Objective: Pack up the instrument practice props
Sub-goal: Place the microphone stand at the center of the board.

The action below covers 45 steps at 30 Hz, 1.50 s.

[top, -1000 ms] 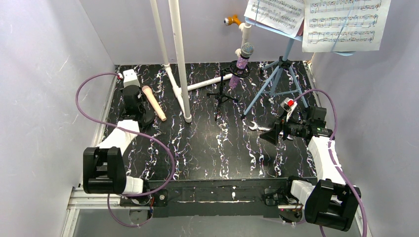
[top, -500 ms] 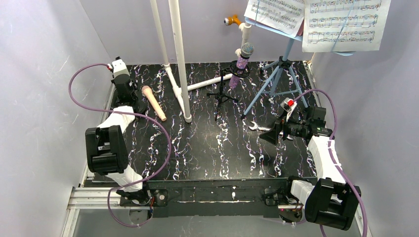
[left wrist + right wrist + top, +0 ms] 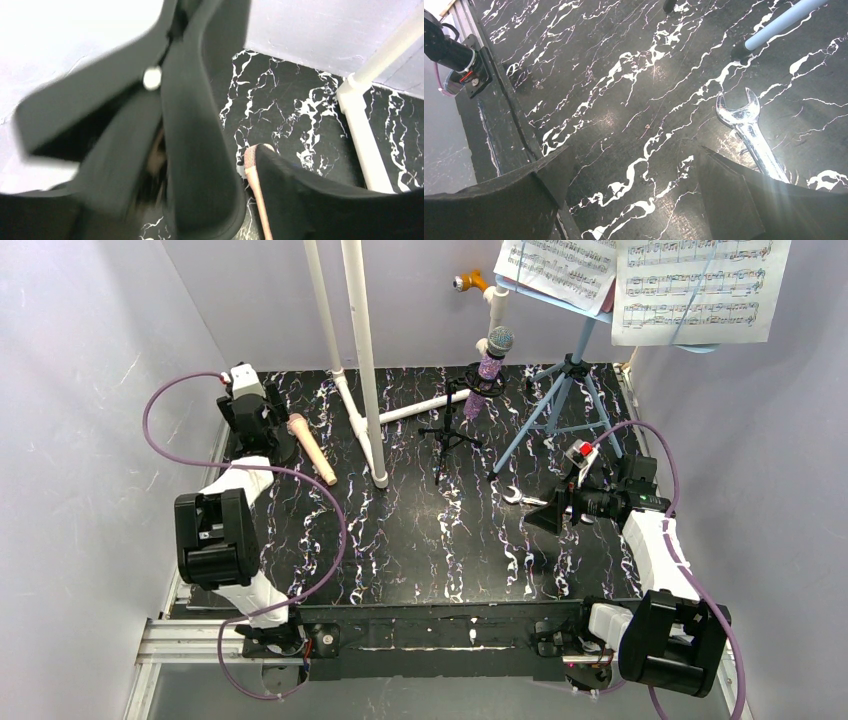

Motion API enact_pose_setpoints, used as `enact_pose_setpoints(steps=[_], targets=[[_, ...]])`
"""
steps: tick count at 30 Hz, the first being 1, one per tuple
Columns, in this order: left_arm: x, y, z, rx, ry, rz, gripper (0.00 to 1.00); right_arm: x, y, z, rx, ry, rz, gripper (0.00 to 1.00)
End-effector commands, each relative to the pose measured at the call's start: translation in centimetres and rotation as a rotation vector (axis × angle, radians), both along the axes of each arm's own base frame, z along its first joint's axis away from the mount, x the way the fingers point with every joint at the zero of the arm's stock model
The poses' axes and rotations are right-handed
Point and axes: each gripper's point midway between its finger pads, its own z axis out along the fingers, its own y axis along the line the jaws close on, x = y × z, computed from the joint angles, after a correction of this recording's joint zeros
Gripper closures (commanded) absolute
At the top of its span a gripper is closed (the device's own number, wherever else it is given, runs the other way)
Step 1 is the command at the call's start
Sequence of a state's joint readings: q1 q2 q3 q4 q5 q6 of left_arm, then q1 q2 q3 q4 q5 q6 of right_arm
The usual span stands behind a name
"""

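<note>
The left arm (image 3: 215, 535) is drawing back and swinging toward the rear-left wall, its elbow standing taller. The left gripper (image 3: 272, 440) is now around the upper end of a black stand, just beside the peach microphone (image 3: 312, 450), its jaws parting from nearly closed.

Your left arm (image 3: 215, 540): elbow folded high near the base, forearm stretched forward and left, wrist nearly level. Your left gripper (image 3: 272, 440): pointing forward, jaws parted. Your right arm (image 3: 650, 540): forearm run forward, wrist turned inward. Your right gripper (image 3: 540, 512): roughly level, aimed left, jaws spread wide.
</note>
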<state>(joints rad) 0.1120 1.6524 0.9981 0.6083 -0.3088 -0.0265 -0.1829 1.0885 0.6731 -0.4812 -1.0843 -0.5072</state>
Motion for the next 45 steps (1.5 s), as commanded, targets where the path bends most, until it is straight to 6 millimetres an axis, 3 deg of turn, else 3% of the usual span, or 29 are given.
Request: enact_pose_setpoints(steps=[1,5,12,19,20,22,26,36,45], targets=[[-1.9,0.1,4.3,-0.012,-0.128,0.013,0.21,0.0,0.2,1.1,0.010,-0.039,0.025,0.01],[-4.1,-0.9,5.3,-0.063,-0.145,-0.008,0.03,0.0,0.1,1.2,-0.002,-0.062,0.020,0.01],[-10.1,-4.8,6.4,-0.210,-0.118,-0.137,0.02,-0.2,0.2,1.8,-0.007,-0.099,0.016,0.02],[-17.1,-12.0,4.7,-0.485,-0.044,-0.398,0.02,-0.4,0.3,2.5,-0.004,-0.130,0.019,0.02],[-18.6,-13.8,4.1,-0.544,-0.034,-0.478,0.02,-0.5,0.3,2.7,-0.002,-0.137,0.022,0.02],[-20.8,-16.9,4.7,-0.616,-0.044,-0.636,0.02,-0.6,0.4,2.8,-0.001,-0.143,0.025,0.02],[-23.6,-20.5,4.9,-0.651,-0.027,-0.829,0.02,-0.7,0.5,3.0,-0.001,-0.154,0.026,0.01],[-27.2,-27.4,3.9,-0.693,0.108,-1.072,0.02,-0.7,0.5,3.0,0.003,-0.157,0.029,0.02],[-27.7,-33.3,3.4,-0.470,0.188,-1.210,0.02,-0.7,0.5,3.1,0.006,-0.157,0.031,0.01]])
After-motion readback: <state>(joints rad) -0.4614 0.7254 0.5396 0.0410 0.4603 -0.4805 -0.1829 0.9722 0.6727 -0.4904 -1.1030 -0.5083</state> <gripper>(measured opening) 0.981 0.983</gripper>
